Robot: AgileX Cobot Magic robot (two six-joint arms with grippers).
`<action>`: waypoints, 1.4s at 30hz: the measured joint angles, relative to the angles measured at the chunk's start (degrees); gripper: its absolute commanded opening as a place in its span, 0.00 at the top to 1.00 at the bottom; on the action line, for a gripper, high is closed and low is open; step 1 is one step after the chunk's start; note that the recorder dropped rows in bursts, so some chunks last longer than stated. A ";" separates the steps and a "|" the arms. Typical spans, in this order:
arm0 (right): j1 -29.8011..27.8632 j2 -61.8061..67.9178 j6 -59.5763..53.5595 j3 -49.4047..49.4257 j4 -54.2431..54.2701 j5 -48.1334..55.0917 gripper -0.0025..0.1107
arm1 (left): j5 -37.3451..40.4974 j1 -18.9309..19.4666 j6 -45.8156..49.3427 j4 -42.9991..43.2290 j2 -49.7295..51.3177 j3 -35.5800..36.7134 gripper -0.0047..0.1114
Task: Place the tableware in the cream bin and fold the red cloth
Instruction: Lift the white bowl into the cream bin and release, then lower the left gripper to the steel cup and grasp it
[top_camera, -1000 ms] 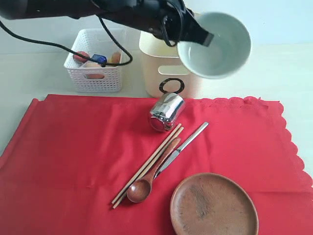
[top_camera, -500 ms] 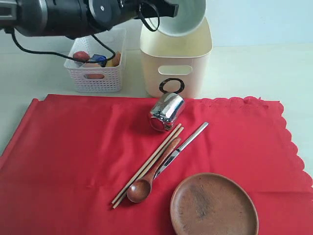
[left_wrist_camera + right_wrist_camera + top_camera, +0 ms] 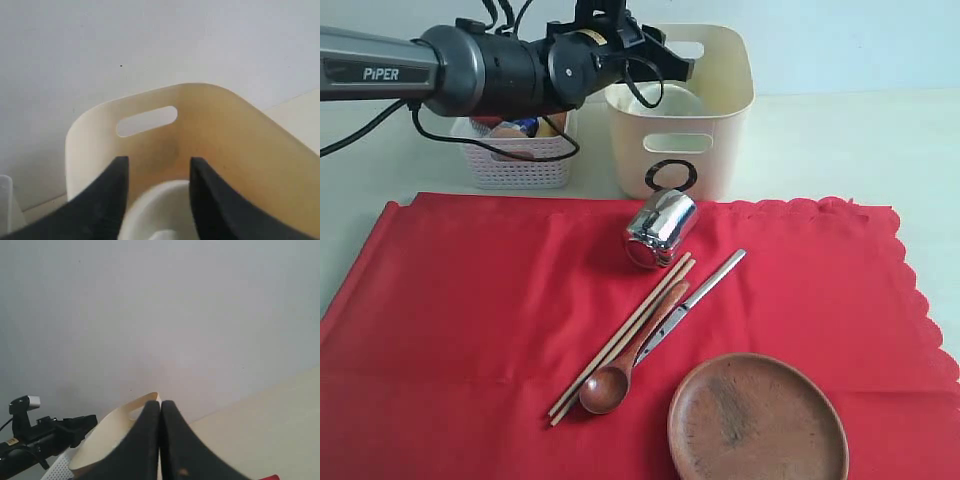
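1. The white bowl (image 3: 672, 100) lies inside the cream bin (image 3: 720, 150). Its smooth, pale inside shows just below the bin's rim, and its outside is hidden.
2. The bin is tall, smooth plastic with rounded corners and slot handles.
3. The left gripper (image 3: 665, 68) hangs over the bin's opening with its black fingers (image 3: 112, 195) apart. The bowl sits below the gap, and contact cannot be told.
4. The right gripper (image 3: 160, 405) has its fingers pressed together on nothing.
5. The red cloth (image 3: 470, 300) lies flat in front of the bin, with one edge scalloped.
6. On the cloth a shiny steel cup (image 3: 660, 230) lies on its side nearest the bin. Farther off are the wooden chopsticks (image 3: 620, 340), the wooden spoon (image 3: 610, 385) and a metal-handled utensil (image 3: 705, 285). The round brown plate (image 3: 757, 420) is farthest.
7. A white lattice basket (image 3: 515, 165) stands beside the bin.
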 measured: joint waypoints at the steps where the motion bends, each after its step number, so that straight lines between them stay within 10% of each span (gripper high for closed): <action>1: 0.00 0.00 0.00 0.00 0.00 0.00 0.98 | 0.00 0.00 -0.03 0.00 0.00 -0.12 0.41; 19: 0.00 0.00 0.00 0.00 0.00 0.00 0.98 | 4.02 0.00 -0.13 0.00 -1.28 -0.12 0.30; 31: 0.00 0.00 0.00 0.00 0.00 0.00 0.98 | 23.44 0.00 0.13 3.65 -11.43 -0.12 0.96; 42: 0.00 0.00 0.00 0.00 0.00 0.00 0.98 | 42.71 -3.01 2.30 3.77 -23.16 6.31 0.96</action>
